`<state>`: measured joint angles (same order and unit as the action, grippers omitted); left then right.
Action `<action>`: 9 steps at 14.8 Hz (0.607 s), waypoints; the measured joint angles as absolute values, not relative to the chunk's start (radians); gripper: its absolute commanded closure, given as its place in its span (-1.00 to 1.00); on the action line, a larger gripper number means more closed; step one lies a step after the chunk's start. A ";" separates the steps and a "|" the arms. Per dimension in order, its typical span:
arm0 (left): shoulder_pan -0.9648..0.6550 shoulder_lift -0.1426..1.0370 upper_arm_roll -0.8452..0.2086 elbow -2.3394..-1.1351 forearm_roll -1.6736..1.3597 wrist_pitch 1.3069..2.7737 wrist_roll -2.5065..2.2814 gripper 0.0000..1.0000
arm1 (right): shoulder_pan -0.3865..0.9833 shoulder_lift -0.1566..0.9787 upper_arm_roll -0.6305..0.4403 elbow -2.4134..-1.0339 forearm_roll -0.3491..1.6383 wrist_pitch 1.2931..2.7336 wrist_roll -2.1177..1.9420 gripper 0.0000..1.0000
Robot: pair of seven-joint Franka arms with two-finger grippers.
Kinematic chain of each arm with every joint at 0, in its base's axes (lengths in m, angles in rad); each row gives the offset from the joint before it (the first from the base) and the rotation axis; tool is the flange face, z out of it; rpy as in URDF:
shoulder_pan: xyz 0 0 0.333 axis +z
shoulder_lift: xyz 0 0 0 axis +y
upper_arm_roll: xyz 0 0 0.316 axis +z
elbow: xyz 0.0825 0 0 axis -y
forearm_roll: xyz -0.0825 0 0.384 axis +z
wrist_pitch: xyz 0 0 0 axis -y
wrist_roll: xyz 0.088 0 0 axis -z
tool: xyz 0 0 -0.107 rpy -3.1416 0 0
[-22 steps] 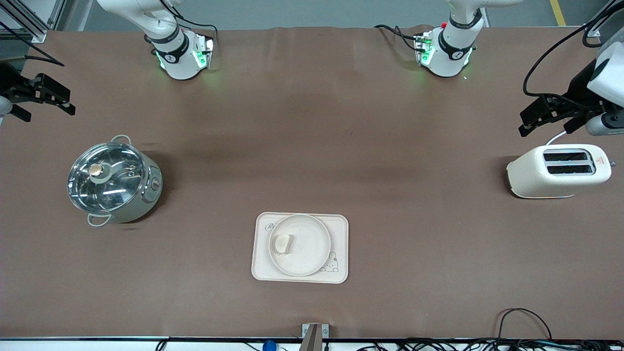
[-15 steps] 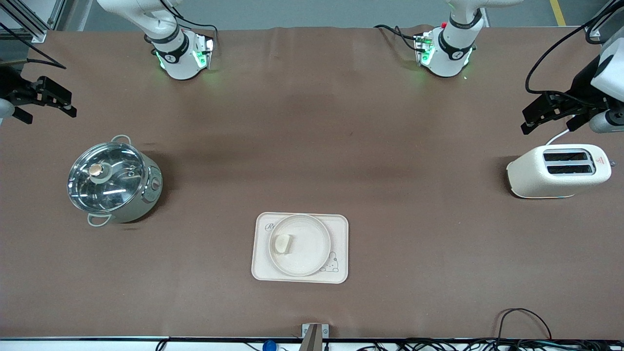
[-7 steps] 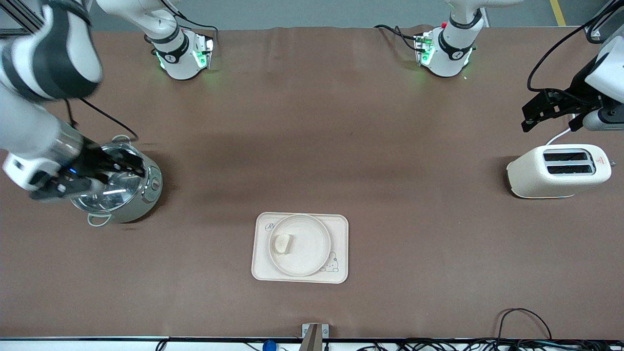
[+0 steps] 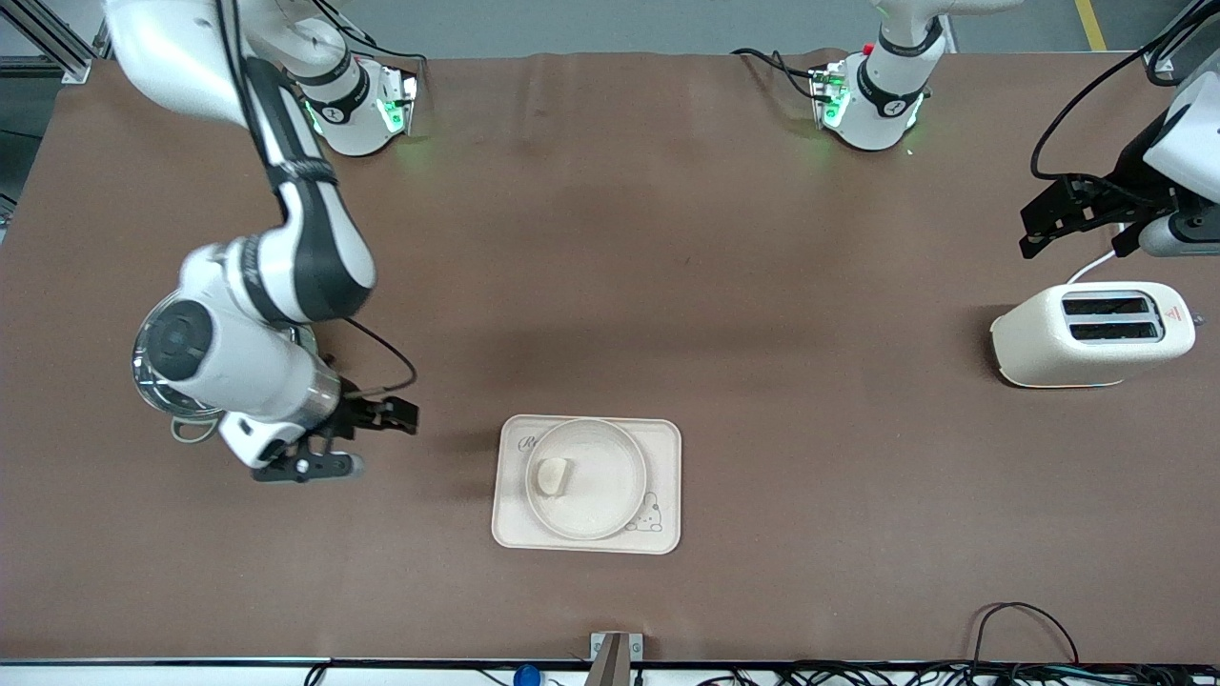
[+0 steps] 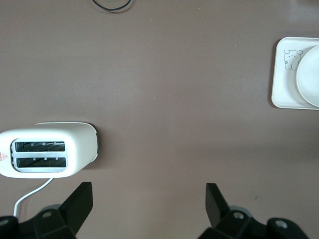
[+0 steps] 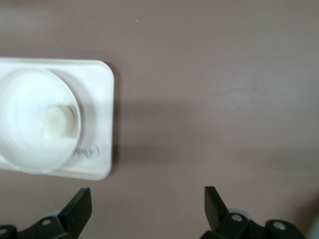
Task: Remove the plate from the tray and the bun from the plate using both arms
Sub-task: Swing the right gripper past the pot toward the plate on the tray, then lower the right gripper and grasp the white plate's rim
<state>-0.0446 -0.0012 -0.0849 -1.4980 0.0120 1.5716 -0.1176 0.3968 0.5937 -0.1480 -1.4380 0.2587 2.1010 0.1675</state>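
Over the table [image 4: 610,286], right gripper [image 4: 357,440] now nearer the plate [image 4: 586,478].

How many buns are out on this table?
1. The bun lies on the plate, which sits on the tray. Any inside the pot would be hidden.

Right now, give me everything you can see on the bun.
The bun is a small pale cream lump, rounded and soft-looking, with a slightly darker side. It lies in the plate, off centre toward the right arm's end of the table, close to the rim. The plate sits on the tray. Nothing else touches the bun; neither gripper is on it. The right wrist view shows it too.
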 measured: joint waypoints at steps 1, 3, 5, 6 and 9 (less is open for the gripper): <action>-0.045 -0.001 -0.085 -1.498 0.012 1.572 -0.114 -1.00 | 0.409 0.636 -0.139 -1.414 0.263 2.135 0.211 -0.74; -0.045 -0.001 -0.085 -1.498 0.012 1.571 -0.113 -1.00 | 0.417 0.712 -0.103 -1.374 0.267 2.198 0.285 -0.60; -0.044 0.000 -0.085 -1.498 0.012 1.571 -0.113 -1.00 | 0.417 0.774 -0.074 -1.336 0.268 2.231 0.354 -0.28; -0.043 0.000 -0.085 -1.497 0.012 1.571 -0.113 -1.00 | 0.417 0.801 -0.064 -1.316 0.272 2.241 0.377 -0.20; -0.042 0.000 -0.085 -1.497 0.012 1.571 -0.113 -1.00 | 0.417 0.868 -0.043 -1.272 0.335 2.274 0.420 -0.01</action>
